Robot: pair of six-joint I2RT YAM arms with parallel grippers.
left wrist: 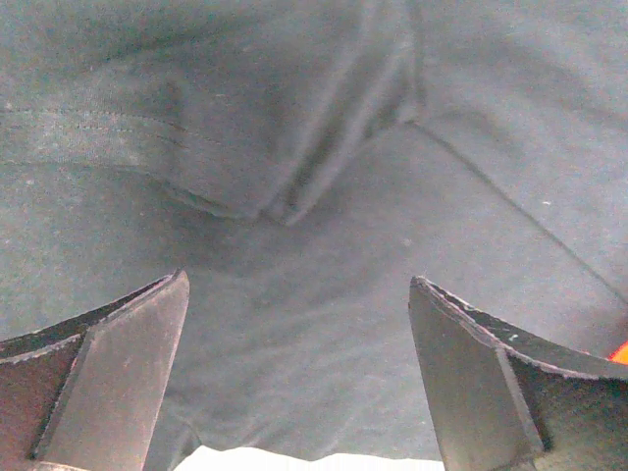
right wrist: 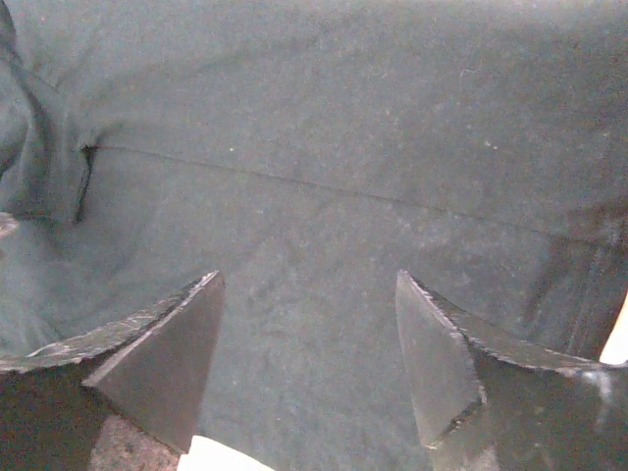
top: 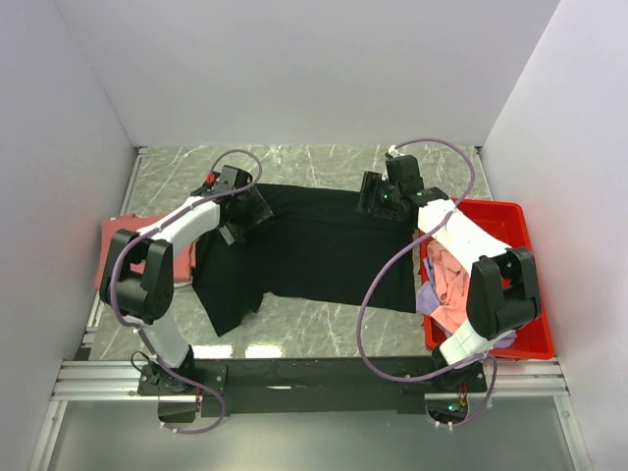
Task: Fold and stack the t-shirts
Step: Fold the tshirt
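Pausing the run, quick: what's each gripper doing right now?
Left gripper: open, holding nothing, over the black t-shirt.
Right gripper: open, holding nothing, over the same shirt.

White panel walls (top: 294, 69) and an aluminium frame (top: 98, 378) mark a robotics lab.

Plain black on the big t-shirt (top: 314, 250) mid-table, with tone-on-tone stitch lines up close. Salmon-red on the smaller t-shirt (top: 116, 240) at the left edge. Bright red on the bin (top: 505, 218) at right; inside, pink cloth (top: 449, 270) and a lavender piece (top: 429, 297). Grey-green marble with pale veins on the table (top: 324, 162). White shells and black joints on the left arm (top: 186, 224) and right arm (top: 461, 240); mauve on the cables (top: 378, 285). Dull black on the fingers (left wrist: 118, 373) of the left gripper (left wrist: 299, 294) and of the right gripper (right wrist: 309, 285).
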